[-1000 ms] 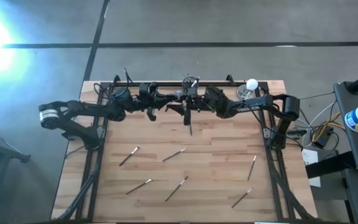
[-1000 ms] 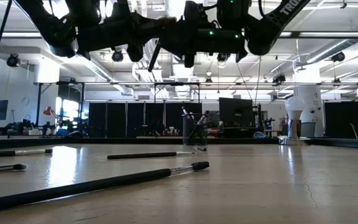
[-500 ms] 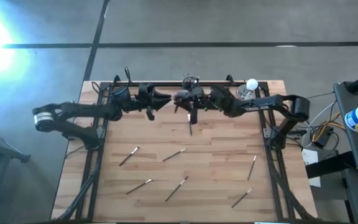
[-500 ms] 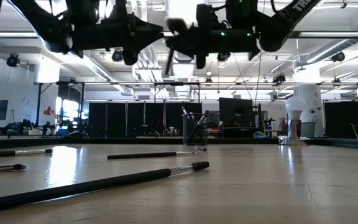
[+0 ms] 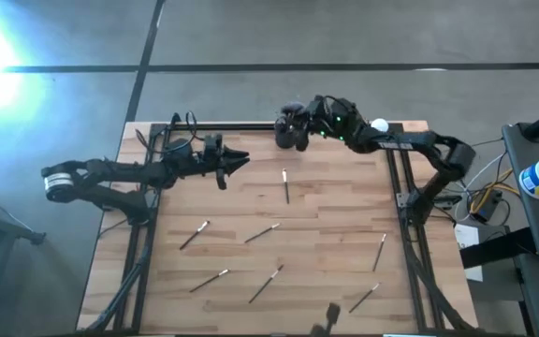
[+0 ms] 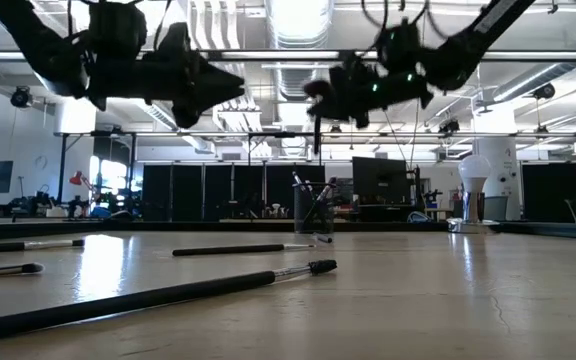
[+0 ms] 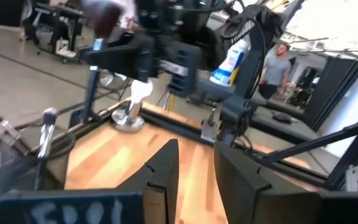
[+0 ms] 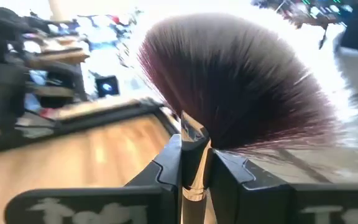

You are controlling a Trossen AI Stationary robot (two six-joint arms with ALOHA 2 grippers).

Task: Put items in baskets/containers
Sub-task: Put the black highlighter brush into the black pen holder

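Observation:
My right gripper (image 5: pixel 296 129) hangs over the table's far edge, shut on a makeup brush with a fluffy round head (image 8: pixel 241 87). The brush stands above the black cup (image 6: pixel 313 210), which holds other brushes. In the high view the gripper hides the cup. My left gripper (image 5: pixel 240 161) hovers left of it, open, with nothing between its fingers (image 7: pixel 194 168). Several thin brushes lie flat on the wood, among them one near the middle (image 5: pixel 285 185) and one close to the low camera (image 6: pixel 158 295). My right gripper pinches the fluffy brush between its two fingers at the silvery ferrule (image 8: pixel 194 163), just under the head. The fingers reach in level from the table's right. The brush is lifted clear and upright, head up, with the handle (image 7: pixel 92 87) hanging below the fingers.
A shiny dish with a white ball (image 5: pixel 379 128) stands at the far right, next to the cup. Loose brushes lie over the near half of the table (image 5: pixel 210 279) (image 5: pixel 380 251). Black frame rails run along the left, right and far edges. People show in the room beyond.
The brush has passed from one gripper to the other at mid-table. My right gripper shut on it and my left gripper opened and drew back toward the table's left. The right gripper then carried the brush toward the far edge, over the cup, and the brush turned upright.

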